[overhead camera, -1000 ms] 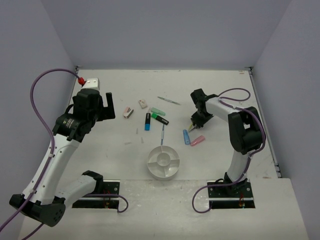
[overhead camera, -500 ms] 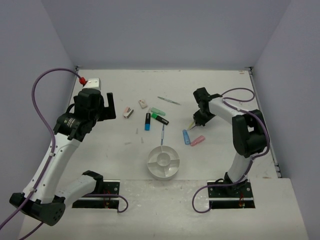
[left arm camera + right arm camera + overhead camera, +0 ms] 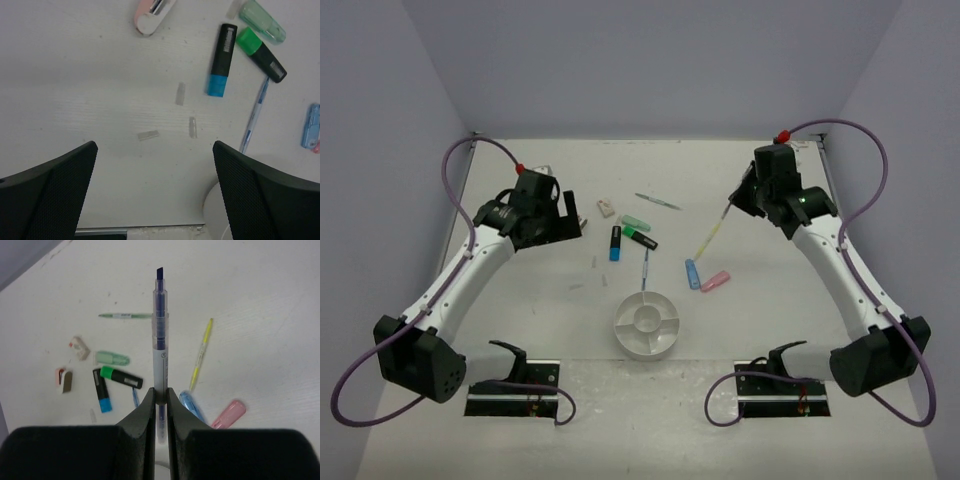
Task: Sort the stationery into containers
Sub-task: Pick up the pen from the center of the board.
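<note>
**Right arm finally has a pen in the air, dish still has nothing in it**

So a second ago the right arm was crouched low over the pens just right of the dish. Now it has lifted and pulled back toward the far right. The right fingers are pinched tight on a clear pen with dark blue ink, which sticks straight out from them, well off the worktop. The yellow pen is lying flat down there, with the light blue highlighter and pink highlighter at its near end.

The left arm moved too. It has dropped and reached in toward the middle pile. The left fingers are spread as wide as they go with nothing between them, hovering over the worktop to the left of the black-and-blue highlighter and the green-capped one.

My read is that the pick is done and the grip looks square. Every wedge of the dish looks empty, so this would be item one. What's left is carrying the pen near and left to the dish. A long thin pen might overhang a wedge.
</note>
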`<state>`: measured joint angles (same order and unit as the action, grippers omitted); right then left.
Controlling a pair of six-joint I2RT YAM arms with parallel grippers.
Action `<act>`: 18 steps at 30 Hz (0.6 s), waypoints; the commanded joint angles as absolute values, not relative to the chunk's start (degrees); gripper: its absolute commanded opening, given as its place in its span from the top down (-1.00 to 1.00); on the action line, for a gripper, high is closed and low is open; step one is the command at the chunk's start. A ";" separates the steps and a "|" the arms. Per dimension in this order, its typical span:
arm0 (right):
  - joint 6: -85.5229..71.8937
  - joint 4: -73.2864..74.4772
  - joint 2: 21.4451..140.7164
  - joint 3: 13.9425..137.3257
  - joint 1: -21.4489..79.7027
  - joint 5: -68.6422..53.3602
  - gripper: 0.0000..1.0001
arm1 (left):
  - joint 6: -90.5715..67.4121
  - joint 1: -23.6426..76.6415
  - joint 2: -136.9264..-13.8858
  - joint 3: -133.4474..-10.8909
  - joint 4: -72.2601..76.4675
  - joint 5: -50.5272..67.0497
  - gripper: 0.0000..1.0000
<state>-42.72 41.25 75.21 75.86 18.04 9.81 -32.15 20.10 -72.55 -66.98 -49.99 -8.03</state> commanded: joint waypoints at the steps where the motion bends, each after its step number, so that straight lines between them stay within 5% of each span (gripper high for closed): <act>1: -25.30 41.63 71.38 77.34 18.20 -3.83 1.00 | -21.62 20.91 -75.73 -65.92 -43.25 3.21 -1.00; 6: -20.63 45.26 67.00 76.55 18.19 -7.95 1.00 | -10.61 21.51 -76.35 -64.34 -44.27 3.08 -0.86; 18: -21.29 45.65 59.38 71.24 18.19 -13.07 1.00 | -0.66 27.33 -71.39 -52.04 -34.11 -1.62 -1.00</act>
